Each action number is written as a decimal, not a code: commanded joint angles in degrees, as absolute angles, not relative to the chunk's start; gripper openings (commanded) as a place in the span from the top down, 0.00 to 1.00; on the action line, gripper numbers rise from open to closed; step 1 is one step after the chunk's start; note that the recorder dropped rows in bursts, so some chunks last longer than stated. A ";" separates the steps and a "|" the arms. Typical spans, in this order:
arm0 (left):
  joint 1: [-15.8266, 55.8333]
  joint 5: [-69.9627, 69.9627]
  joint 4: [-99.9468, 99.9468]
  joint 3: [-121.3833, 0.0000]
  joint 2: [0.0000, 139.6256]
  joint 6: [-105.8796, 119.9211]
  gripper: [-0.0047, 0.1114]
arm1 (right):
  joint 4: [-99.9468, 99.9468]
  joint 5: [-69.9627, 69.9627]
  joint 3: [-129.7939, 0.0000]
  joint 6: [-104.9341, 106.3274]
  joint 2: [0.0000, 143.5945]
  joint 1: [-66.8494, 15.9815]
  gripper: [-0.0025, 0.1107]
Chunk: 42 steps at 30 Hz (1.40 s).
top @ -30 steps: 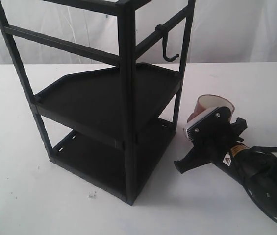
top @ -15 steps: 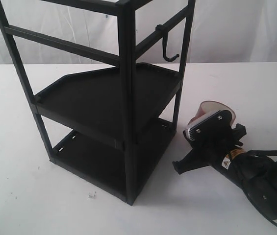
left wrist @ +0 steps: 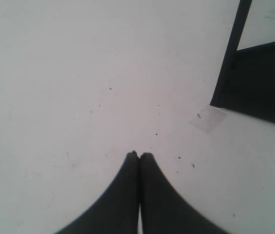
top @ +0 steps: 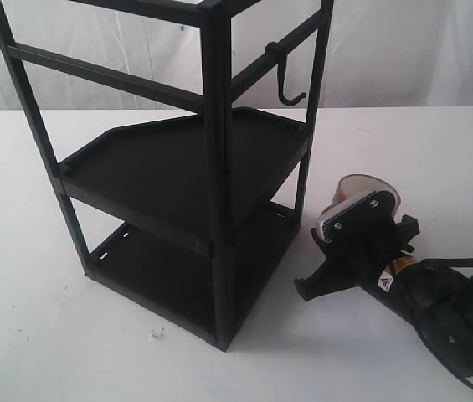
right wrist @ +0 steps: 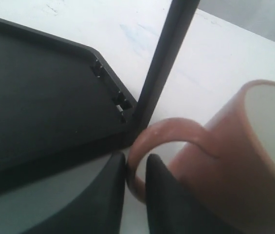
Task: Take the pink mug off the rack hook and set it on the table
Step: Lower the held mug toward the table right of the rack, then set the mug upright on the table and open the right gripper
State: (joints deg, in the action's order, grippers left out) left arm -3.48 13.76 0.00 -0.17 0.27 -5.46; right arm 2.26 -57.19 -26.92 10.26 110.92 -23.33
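Two grippers show. We see the left gripper [left wrist: 138, 157] above the surface [left wrist: 69, 73], jaws pressed together. Mid-scene stands the rack [top: 186, 167] with its rack hook [top: 289, 90] on the upper bar. Further right, the pink mug [right wrist: 234, 161], off the hook, leans low beside the rack, its handle between the opening jaws of the right gripper [right wrist: 135, 157].
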 commanded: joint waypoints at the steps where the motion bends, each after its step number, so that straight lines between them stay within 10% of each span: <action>1: -3.20 14.16 0.00 0.00 0.00 -5.54 0.96 | 2.34 -57.11 -26.76 9.72 111.04 -23.40 0.80; 20: -3.20 14.16 0.00 0.00 0.00 -5.54 0.96 | 3.58 -37.53 -24.45 -18.06 98.13 -23.40 0.75; 32: -3.20 14.16 0.00 0.00 0.00 -5.54 0.96 | 3.86 -20.98 -25.53 -16.52 67.61 -23.40 0.98; 42: -3.20 14.16 0.00 0.00 0.00 -5.54 0.96 | 4.71 29.74 -50.04 -2.74 71.18 -6.51 0.98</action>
